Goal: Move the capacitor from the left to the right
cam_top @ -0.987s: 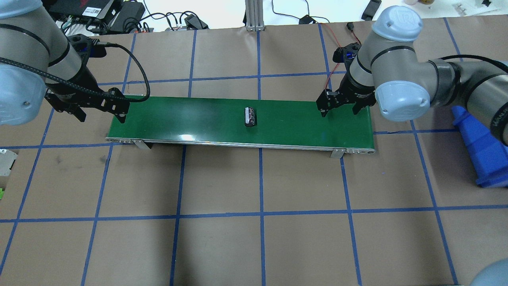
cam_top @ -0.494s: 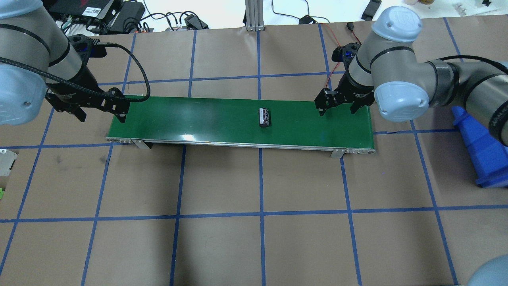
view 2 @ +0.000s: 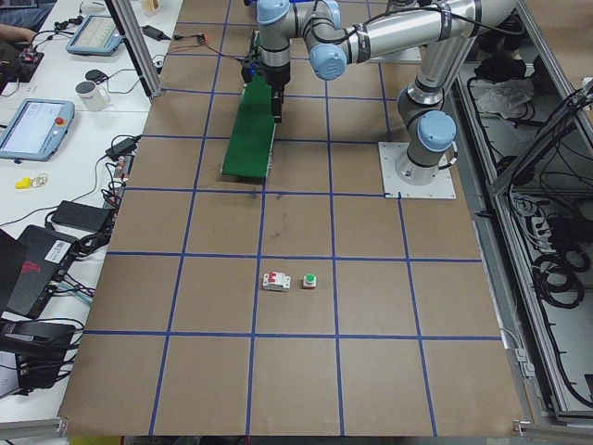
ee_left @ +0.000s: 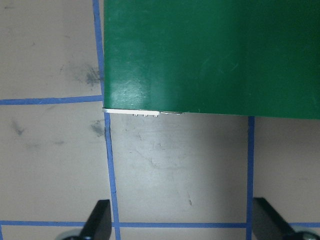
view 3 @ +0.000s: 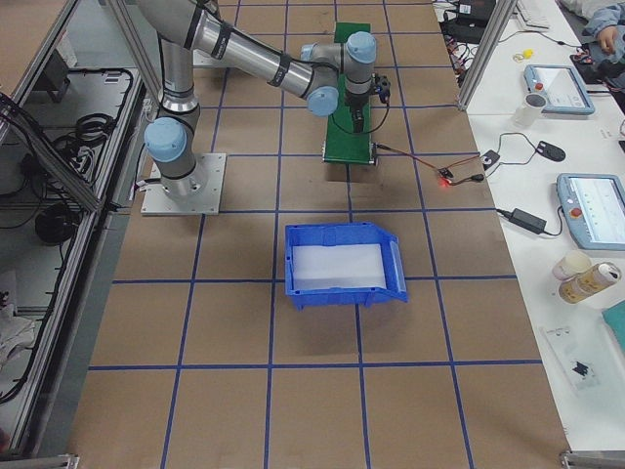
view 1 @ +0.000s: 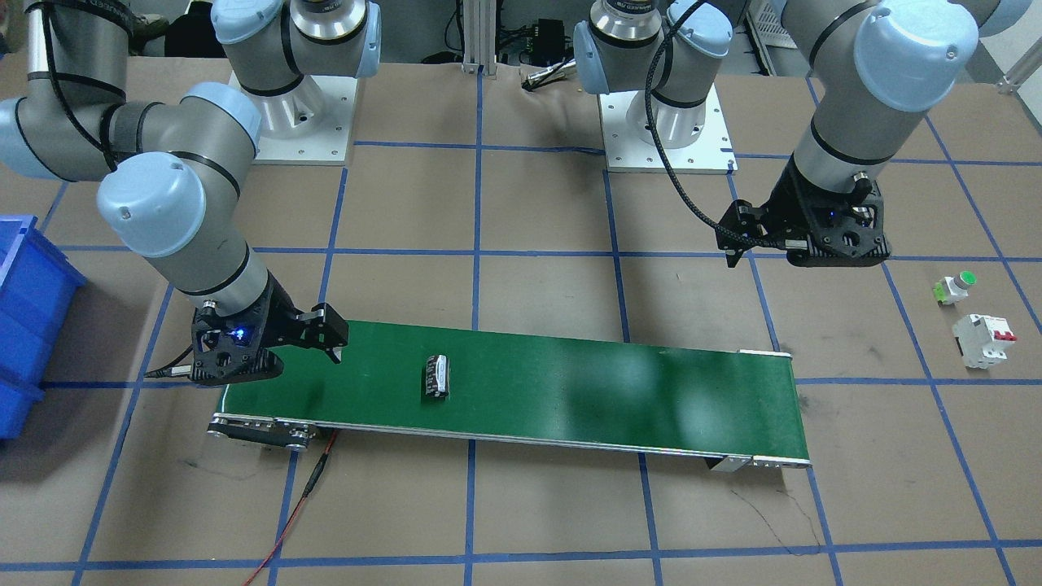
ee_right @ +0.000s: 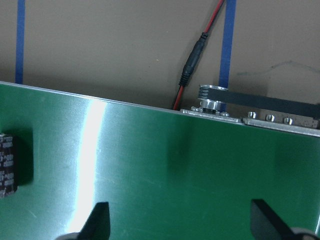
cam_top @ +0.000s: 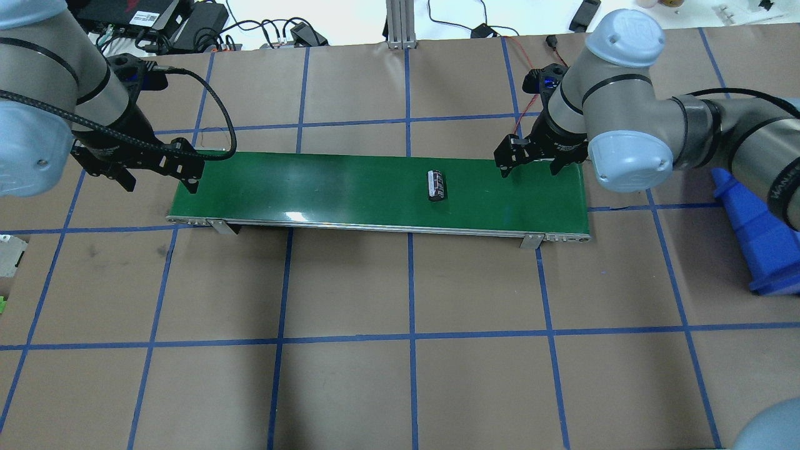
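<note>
Overhead, front views oppose, share belt (cam_top: 312,187); 2 wrist cameras close, probably straight down.

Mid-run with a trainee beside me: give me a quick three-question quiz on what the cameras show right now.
1. True or false: the capacitor lies on the green belt, gripped by nothing.
2. The right gripper hangs over: A) the belt's end toward the blue bin; B) the belt's middle; C) bare table beyond the belt.
3. Is the left gripper open or shut?

Key: 1 true; 2 A; 3 open.
</note>
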Tool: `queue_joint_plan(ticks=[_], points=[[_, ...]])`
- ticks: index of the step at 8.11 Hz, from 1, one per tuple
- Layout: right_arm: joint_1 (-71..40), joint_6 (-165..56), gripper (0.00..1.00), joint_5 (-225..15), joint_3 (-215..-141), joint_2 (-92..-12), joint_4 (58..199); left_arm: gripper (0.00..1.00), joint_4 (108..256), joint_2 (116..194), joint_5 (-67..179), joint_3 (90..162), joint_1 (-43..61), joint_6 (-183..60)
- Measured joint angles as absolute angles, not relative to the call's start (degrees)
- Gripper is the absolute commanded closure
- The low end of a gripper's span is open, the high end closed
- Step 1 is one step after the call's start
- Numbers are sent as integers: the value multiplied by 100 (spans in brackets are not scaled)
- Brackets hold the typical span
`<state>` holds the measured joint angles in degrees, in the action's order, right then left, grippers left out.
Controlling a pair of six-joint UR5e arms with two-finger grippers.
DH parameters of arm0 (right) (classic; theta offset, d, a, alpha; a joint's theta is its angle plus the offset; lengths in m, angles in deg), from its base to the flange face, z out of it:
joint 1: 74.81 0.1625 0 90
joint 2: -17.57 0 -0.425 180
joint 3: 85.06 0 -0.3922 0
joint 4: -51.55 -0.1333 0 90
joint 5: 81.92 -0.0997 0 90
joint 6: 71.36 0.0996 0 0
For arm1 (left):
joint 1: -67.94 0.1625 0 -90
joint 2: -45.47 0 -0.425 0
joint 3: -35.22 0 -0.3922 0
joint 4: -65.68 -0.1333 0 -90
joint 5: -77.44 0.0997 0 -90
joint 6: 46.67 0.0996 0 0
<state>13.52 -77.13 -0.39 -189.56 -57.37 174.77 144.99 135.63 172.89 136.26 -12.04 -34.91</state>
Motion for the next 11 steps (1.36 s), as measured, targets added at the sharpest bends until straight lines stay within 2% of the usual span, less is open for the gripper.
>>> queue_joint_plan(ticks=[9,11], points=[[1396,-7548,1,-12,-18955,-5653,17645,0,14497,13567,17294,13627,-1204,-3492],[1396,-7561,9,-3,-18958,-5627,17640,0,14503,13557,17296,13636,-1204,-3484]])
